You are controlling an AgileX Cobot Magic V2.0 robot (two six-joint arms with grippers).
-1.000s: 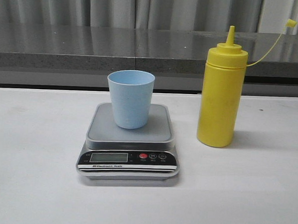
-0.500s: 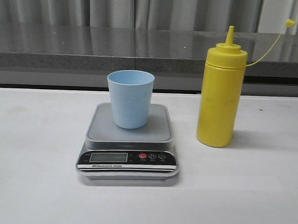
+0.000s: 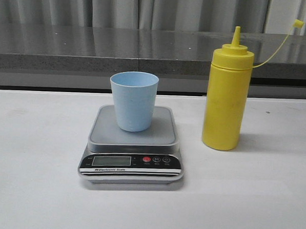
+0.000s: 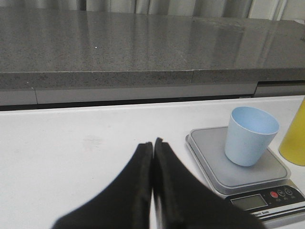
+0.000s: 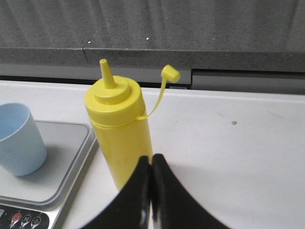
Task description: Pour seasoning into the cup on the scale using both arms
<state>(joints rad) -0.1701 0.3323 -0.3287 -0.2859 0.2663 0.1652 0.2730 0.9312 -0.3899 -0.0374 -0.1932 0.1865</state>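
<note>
The cup stands upright on the scale; the seasoning stands beside it. The left hand and right hand are both pressed together, empty.

"Electronic Scale" on scale front.

Left gripper fingers pressed together, empty; right gripper likewise.

scale display digits unreadable, lettering tiny
</note>
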